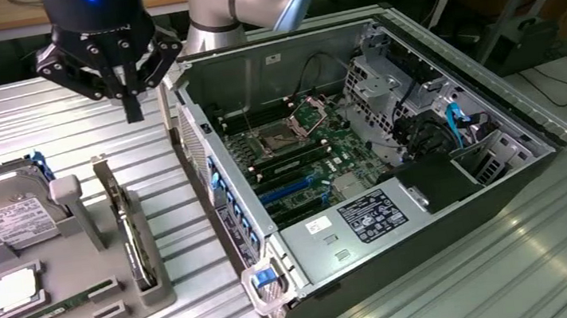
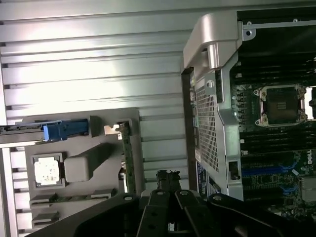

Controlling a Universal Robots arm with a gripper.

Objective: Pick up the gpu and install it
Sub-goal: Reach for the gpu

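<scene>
The gpu point(image 1: 127, 225) stands on edge in a slot of the grey holder tray point(image 1: 72, 271), a thin dark card with its silver bracket at the far end. In the wrist view the gpu point(image 2: 129, 158) appears edge-on, with the bracket toward the tray's edge. My gripper point(image 1: 133, 110) hangs well above the table, over the strip between the tray's far end and the open computer case point(image 1: 370, 165). Its fingers are shut together with nothing between them. The same shut gripper point(image 2: 168, 177) hovers beside the card's line in the wrist view.
On the tray a silver hard drive point(image 1: 7, 213) leans upright with a blue piece behind it; a CPU point(image 1: 15, 290) and a green RAM stick point(image 1: 55, 309) lie nearer. The case lies open with its motherboard point(image 1: 295, 158) exposed. Ribbed metal table point(image 1: 509, 261) all around.
</scene>
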